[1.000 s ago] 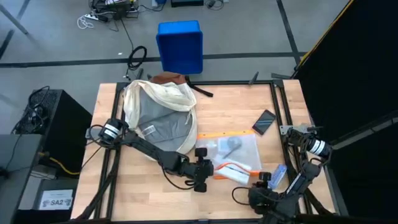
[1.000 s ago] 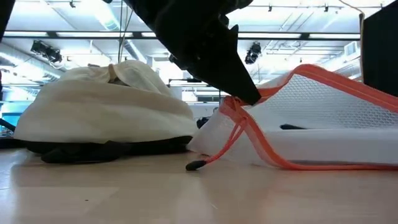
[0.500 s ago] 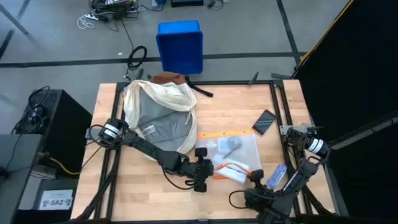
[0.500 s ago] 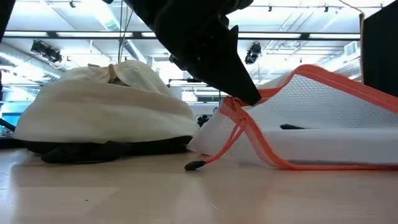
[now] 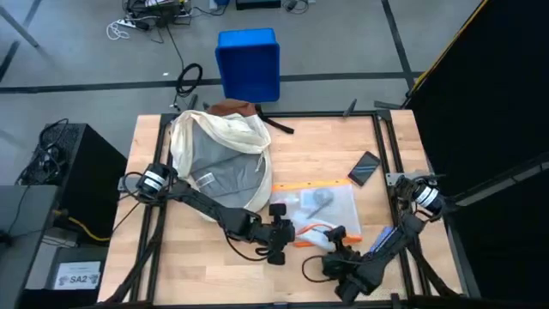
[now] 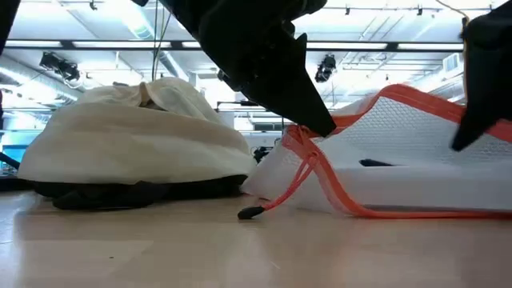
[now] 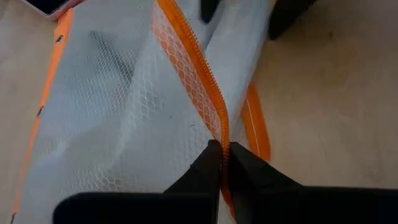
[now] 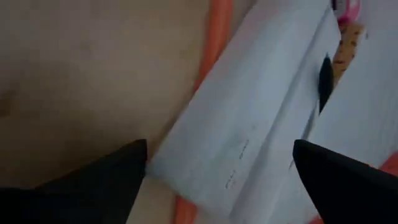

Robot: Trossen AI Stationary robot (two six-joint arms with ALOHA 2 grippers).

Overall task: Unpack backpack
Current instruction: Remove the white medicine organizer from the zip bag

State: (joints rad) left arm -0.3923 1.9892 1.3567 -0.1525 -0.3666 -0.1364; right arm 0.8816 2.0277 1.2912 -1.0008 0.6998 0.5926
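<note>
Backpack: open, far left. Pouch, phone: out on table. Left gripper: pinching pouch zip edge. Right gripper: spread wide over pouch's near end. Pouch unopened; grey item visible inside.

The dark left arm stretches low and diagonally across the wooden surface, its left gripper with jaws pinched together. The right arm folds back, right gripper with jaws spread wide.
</note>
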